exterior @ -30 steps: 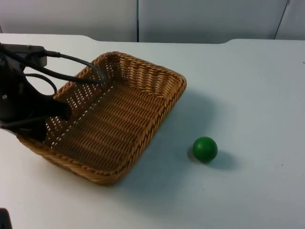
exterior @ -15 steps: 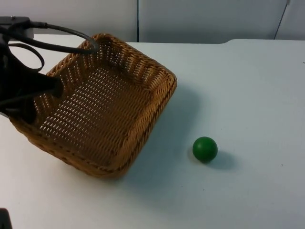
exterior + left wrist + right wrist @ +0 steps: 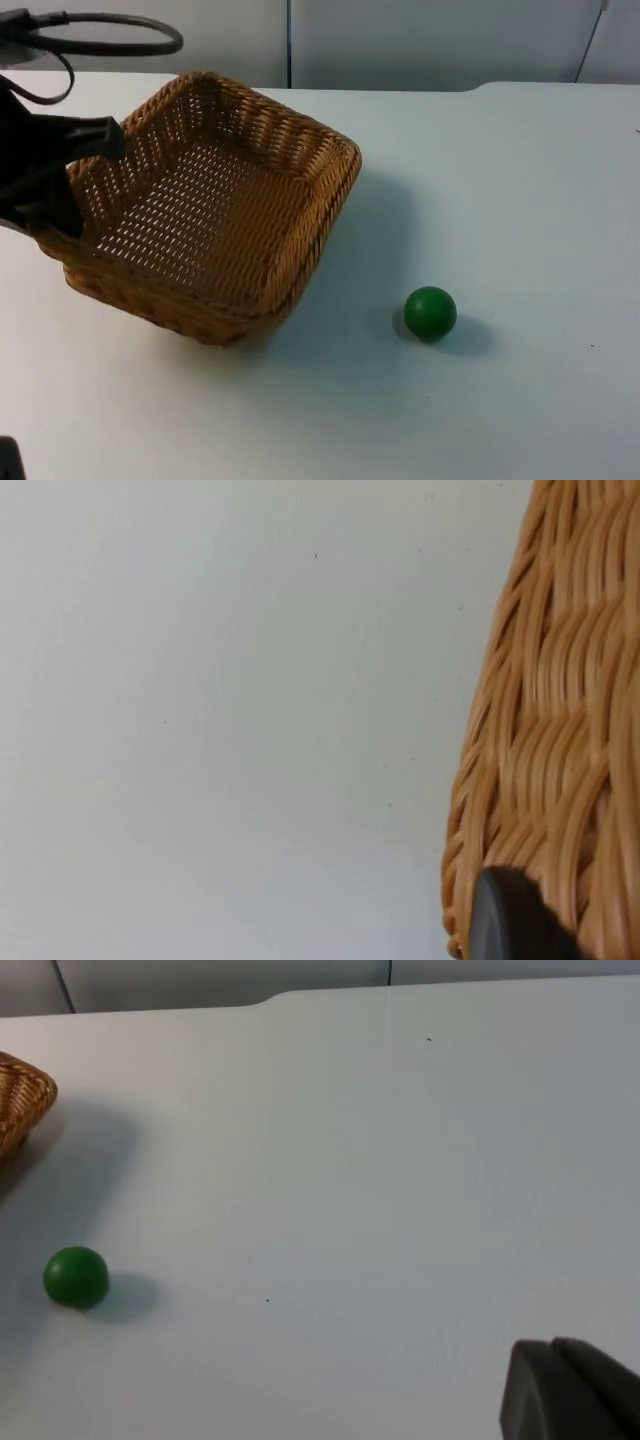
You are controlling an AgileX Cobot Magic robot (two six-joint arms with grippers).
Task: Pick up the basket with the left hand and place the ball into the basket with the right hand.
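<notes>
top view | left gripper (image 3: 72, 195) fingers clamp woven wicker basket (image 3: 215, 215) rim | smooth round green ball (image 3: 430, 313) | right fingers: cannot tell

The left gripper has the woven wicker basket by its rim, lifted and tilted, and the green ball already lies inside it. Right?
Not quite. The green ball lies on the white table top, apart from the woven wicker basket, as the top view shows. The left gripper does hold the basket's rim, lifted and tilted.

Basket (image 3: 22, 1100) cut by the frame edge; left gripper (image 3: 62, 190) jaws partly hidden behind wicker.
</notes>
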